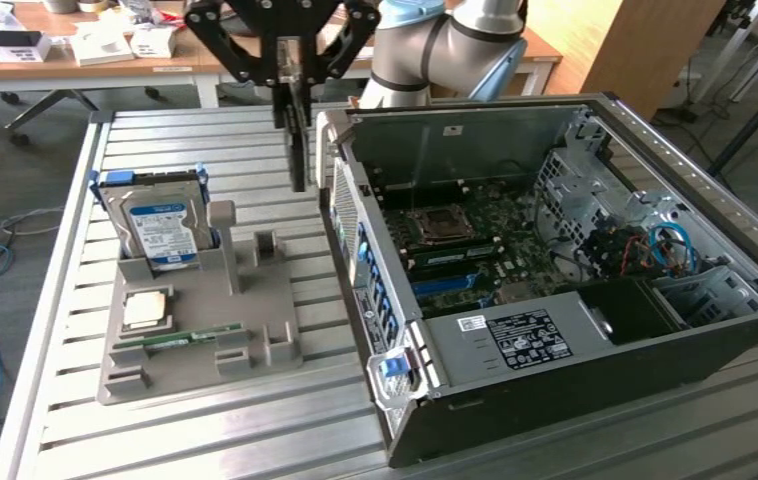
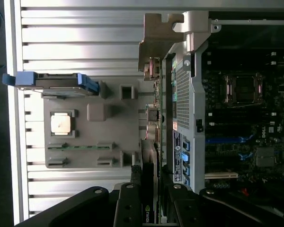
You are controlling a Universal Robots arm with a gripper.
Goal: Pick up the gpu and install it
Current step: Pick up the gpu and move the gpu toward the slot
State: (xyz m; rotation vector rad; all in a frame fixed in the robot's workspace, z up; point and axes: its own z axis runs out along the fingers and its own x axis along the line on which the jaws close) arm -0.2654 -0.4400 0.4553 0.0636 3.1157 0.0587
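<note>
since the slot takes it edge-on, my gripper (image 1: 294, 75) is clamping the gpu (image 1: 298, 150) upright, hanging it between tray (image 1: 192, 372) and case (image 1: 553, 400).

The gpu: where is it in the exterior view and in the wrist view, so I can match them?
Exterior view: the gpu hangs edge-on in the pincer, above the table, between the grey tray and the open computer case.
Wrist view: the gpu lies edge-on between tray and case.
Shared landmark: the hard drive with blue rails, on the tray.
</note>
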